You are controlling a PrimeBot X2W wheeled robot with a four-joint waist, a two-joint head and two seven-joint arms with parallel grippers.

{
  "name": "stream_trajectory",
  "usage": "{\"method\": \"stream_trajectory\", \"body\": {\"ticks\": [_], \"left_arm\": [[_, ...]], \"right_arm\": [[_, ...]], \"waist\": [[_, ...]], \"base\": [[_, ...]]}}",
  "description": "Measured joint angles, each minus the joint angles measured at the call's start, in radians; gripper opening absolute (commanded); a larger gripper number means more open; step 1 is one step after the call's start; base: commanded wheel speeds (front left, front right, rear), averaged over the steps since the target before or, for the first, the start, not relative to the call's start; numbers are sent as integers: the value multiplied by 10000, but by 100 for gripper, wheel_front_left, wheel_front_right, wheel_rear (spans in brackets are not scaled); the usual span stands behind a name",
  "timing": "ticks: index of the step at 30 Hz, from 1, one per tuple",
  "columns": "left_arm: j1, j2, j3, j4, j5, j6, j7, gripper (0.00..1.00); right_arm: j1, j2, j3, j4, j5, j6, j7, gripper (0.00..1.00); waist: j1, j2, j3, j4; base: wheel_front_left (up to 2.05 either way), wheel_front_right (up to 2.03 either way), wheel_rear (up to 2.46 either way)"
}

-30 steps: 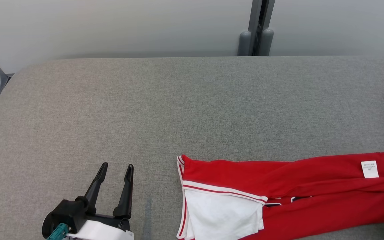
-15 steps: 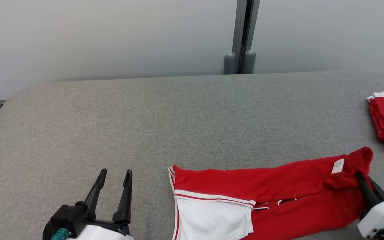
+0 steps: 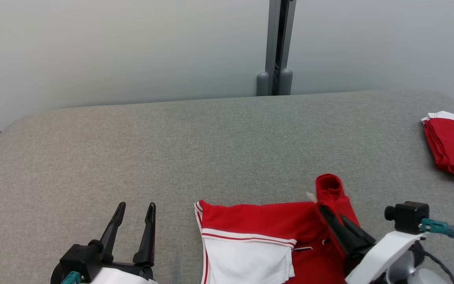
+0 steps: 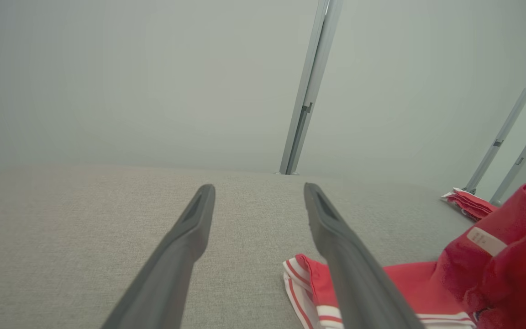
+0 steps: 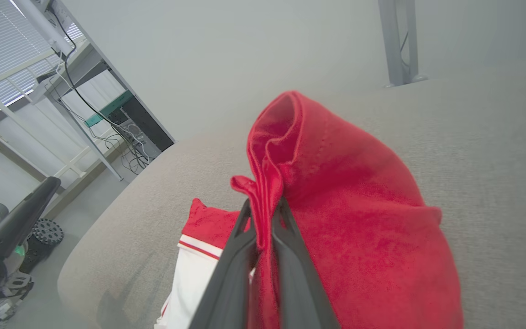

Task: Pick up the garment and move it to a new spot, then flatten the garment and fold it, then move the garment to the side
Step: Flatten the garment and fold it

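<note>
On the grey padded table, near edge, right of centre:

1. Right gripper. Fingers pressed together, pinching a bunched red fold of the garment. The fold is raised off the table and stands up past the fingertips.
2. Garment. Red, with a white panel and red-and-white striped trim. The remainder lies flat on the table, below and to the left of the right gripper. A white label sits near the lifted part.
3. Left gripper. Fingers spread wide, holding nothing, over bare table. It is near the garment's striped left edge but apart from it.
4. Second red garment. Folded at the table's far right, well apart from both grippers.
</note>
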Motion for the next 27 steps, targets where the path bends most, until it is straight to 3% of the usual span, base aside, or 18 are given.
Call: {"method": "stream_trajectory", "body": {"ticks": [6,12,27], "left_arm": [[-8,-2,17,46,0,-10,0,100],[-10,-2,-8,73,-2,-38,0,100],[-76,-2,-293,127,-228,21,0,100]], "right_arm": [[107,1258,303,-293,370,0,305,0],[130,2205,596,173,451,0,244,0],[-622,2773,1179,2111,295,0,-495,0]], "waist": [[0,0,0,295],[1,0,15,664],[0,0,521,1455]], "base": [[0,0,0],[0,0,0],[0,0,0]]}}
